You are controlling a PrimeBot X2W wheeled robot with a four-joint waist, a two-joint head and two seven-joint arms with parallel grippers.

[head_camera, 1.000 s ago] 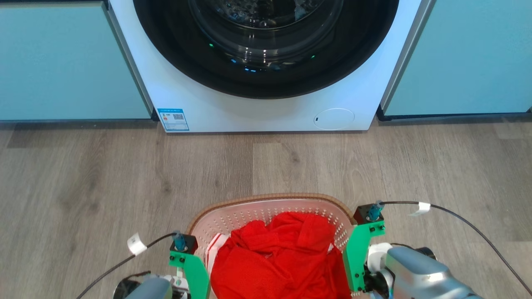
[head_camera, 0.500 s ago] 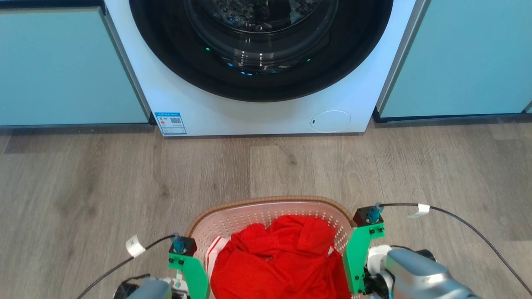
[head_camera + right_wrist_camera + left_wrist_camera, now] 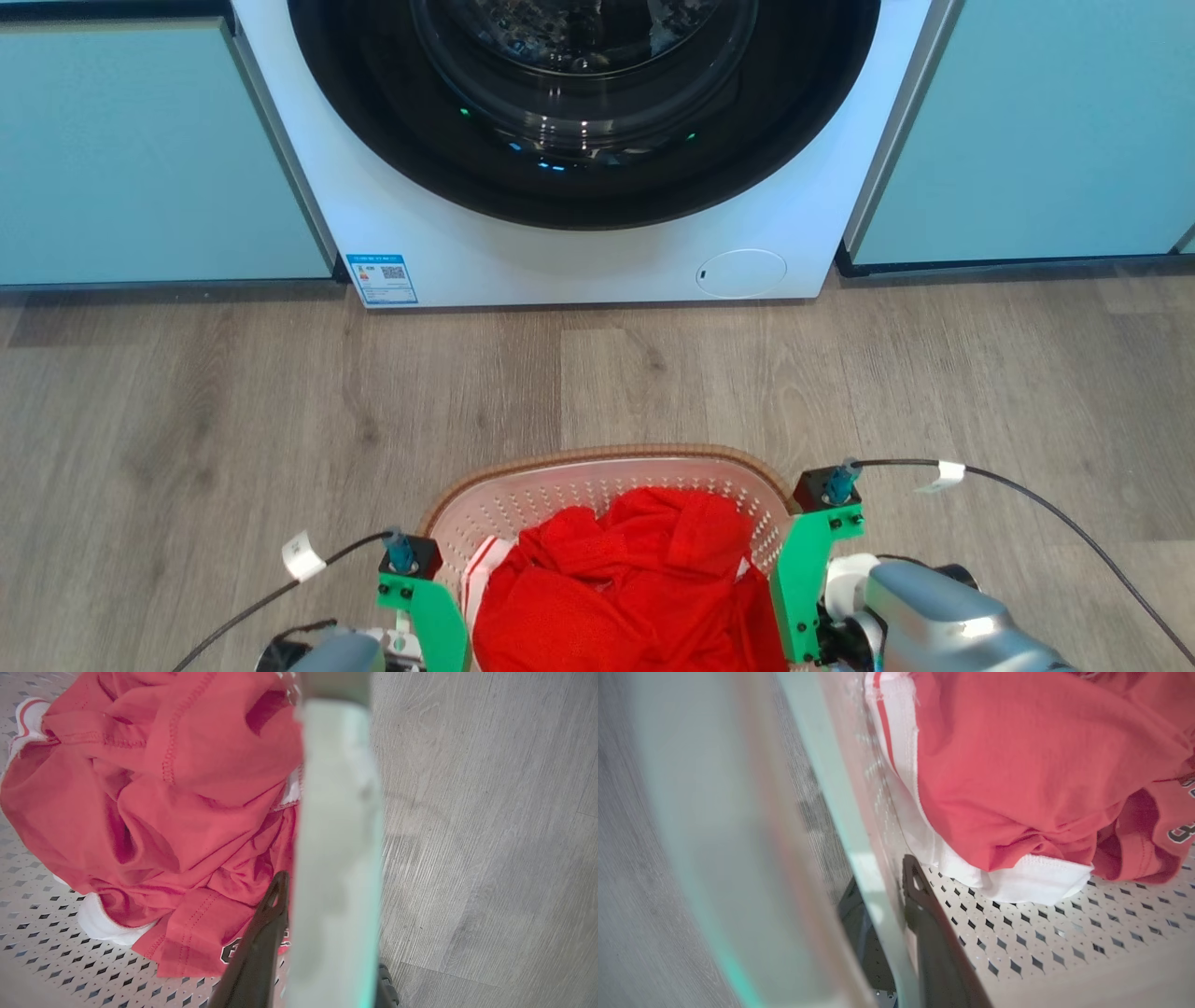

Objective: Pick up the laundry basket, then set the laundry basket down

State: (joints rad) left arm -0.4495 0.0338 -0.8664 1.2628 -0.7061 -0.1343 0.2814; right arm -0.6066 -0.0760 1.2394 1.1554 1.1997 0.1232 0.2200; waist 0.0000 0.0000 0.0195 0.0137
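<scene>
Laundry basket (image 3: 560,493) is at bottom centre of the head view, between the two wrists, its near edge cut off by the frame. Red clothes (image 3: 644,588) plus a white-trimmed piece are heaped inside. Washing machine (image 3: 579,266) takes the top centre, well apart from the basket, with bare wood floor (image 3: 233,420) between them. Status: grasp looks done on both sides. I can't confirm the laundry basket is off the floor, since no view shows its underside. My guess is it's held low, but that's a guess. Call it pick-up done or nearly so, set-down entirely outstanding, and nothing here marks a drop spot. Left hand (image 3: 882,872): fingers (image 3: 927,919) straddle the basket wall at the left of the head view. One lies inside, flat against the perforated plastic, its tip just beside the white hem of the clothes. The other is outside, mostly hidden behind the blurred rim. Jaws are pulled in to about the wall's thickness, so it's clamped on the basket and holding nothing else. Right hand (image 3: 327,891): mirrored setup. Of its fingers (image 3: 261,942), the inner one is against the inside of the opposite wall, with its tip at the red fabric. Can't tell if any cloth is pinched. The outer one shows at the bottom edge of the right wrist view, on the floor side. Also clamped on the wall. Risk for the set-down, as I see it: uneven lowering tilts the load.
</scene>
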